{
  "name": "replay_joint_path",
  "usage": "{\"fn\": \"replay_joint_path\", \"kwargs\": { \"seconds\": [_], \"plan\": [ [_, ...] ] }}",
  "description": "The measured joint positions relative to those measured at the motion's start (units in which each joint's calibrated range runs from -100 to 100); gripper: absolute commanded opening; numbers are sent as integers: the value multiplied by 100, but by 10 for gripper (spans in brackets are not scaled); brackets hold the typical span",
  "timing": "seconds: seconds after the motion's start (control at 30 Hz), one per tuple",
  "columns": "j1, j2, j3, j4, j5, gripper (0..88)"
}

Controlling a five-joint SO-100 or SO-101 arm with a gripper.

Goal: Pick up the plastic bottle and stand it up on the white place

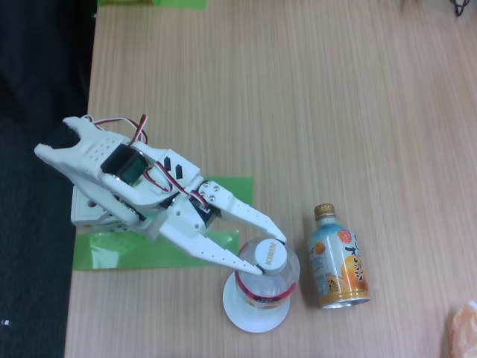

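the white two-finger gripper (264, 253) holds one clear ribbed plastic bottle (266, 277) by its white-capped neck, upright on one round white plate (255, 313). right of it lies one orange-and-blue metal bottle-can (338, 259), apart.

fixed view, free room and blockers only. plastic bottle (267, 277) stands upright on the white place (256, 313), gripper (270, 254) fingers either side of its cap, so that spot is taken. metal bottle-can (338, 261) lies on the table (313, 97) just right of the bottle; narrow gap between them, probably too tight for a finger, hard to judge from above. arm (134, 179) and its base block the left side over the green tape (149, 250). whole upper table is open wood, wide room. orange thing (463, 328) at lower right corner. bare strip below the plate near the front edge.
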Motion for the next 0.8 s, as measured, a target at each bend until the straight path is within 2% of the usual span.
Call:
{"fn": "replay_joint_path", "kwargs": {
  "seconds": [0.2, 0.8],
  "plan": [
    [7, -109, 0, 382, 0, 159],
    [22, -109, 0, 399, -5, 159]
  ]
}}
